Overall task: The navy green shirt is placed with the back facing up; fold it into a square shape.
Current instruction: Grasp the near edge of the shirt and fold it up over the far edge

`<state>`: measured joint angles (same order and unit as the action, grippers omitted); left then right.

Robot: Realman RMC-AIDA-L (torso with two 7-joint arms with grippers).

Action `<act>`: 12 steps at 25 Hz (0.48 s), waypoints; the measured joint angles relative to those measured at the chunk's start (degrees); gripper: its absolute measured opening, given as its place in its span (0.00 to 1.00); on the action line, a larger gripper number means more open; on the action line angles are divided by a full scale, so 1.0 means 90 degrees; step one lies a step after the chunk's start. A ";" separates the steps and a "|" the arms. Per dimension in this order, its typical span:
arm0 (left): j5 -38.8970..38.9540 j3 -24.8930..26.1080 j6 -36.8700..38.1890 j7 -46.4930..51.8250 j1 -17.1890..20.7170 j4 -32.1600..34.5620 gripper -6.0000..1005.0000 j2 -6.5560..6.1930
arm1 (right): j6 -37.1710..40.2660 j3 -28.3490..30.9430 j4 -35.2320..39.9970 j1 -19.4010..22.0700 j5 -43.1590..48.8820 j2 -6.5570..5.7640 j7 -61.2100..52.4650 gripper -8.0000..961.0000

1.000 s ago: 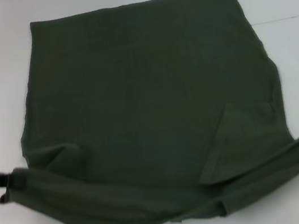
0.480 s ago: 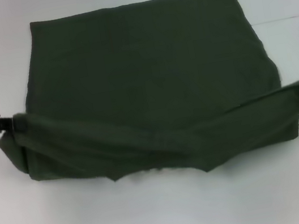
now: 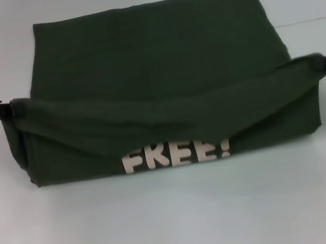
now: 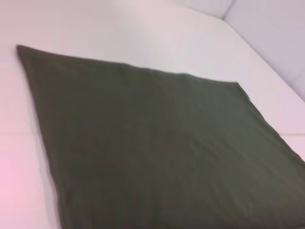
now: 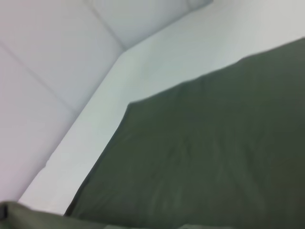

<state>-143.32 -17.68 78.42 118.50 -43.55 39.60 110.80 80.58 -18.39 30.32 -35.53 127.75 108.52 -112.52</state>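
The navy green shirt (image 3: 151,49) lies flat on the white table (image 3: 179,219), its far part spread out. Its near part is lifted and carried over toward the far side, so the cream "FREE!" lettering (image 3: 176,155) shows underneath. My left gripper (image 3: 6,110) is shut on the lifted edge at the left. My right gripper (image 3: 322,63) is shut on the lifted edge at the right. The edge sags between them. The flat far part also shows in the left wrist view (image 4: 152,152) and in the right wrist view (image 5: 214,152).
The white table runs around the shirt on all sides. A wall (image 5: 43,67) meets the table's edge beyond the shirt in the right wrist view. A thin seam line (image 3: 312,20) crosses the table at the far right.
Both grippers have risen and moved away from me with the shirt's near edge. The fold has grown, and the "FREE!" lettering has come into view.
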 joint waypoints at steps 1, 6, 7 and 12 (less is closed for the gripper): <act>0.0062 -0.0017 -0.0116 -0.0007 0.0000 -0.0033 0.03 0.0012 | -0.0132 -0.0008 0.0000 -0.0010 -0.0075 0.0031 0.0019 0.03; 0.0400 -0.0233 -0.0733 -0.0090 -0.0033 -0.0212 0.03 0.0087 | -0.0743 -0.0009 0.0000 -0.0075 -0.0485 0.0202 0.0213 0.03; 0.0453 -0.0278 -0.0913 -0.0094 -0.0053 -0.0239 0.03 0.0130 | -0.0854 -0.0009 0.0000 -0.0098 -0.0536 0.0243 0.0248 0.03; 0.0584 -0.0313 -0.1445 -0.0221 -0.0125 -0.0332 0.03 0.0284 | -0.1403 -0.0024 0.0000 -0.0233 -0.0706 0.0435 0.0485 0.04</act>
<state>-138.07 -20.49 65.41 116.51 -44.68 36.61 113.36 67.96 -18.60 30.32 -37.63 121.40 112.44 -108.15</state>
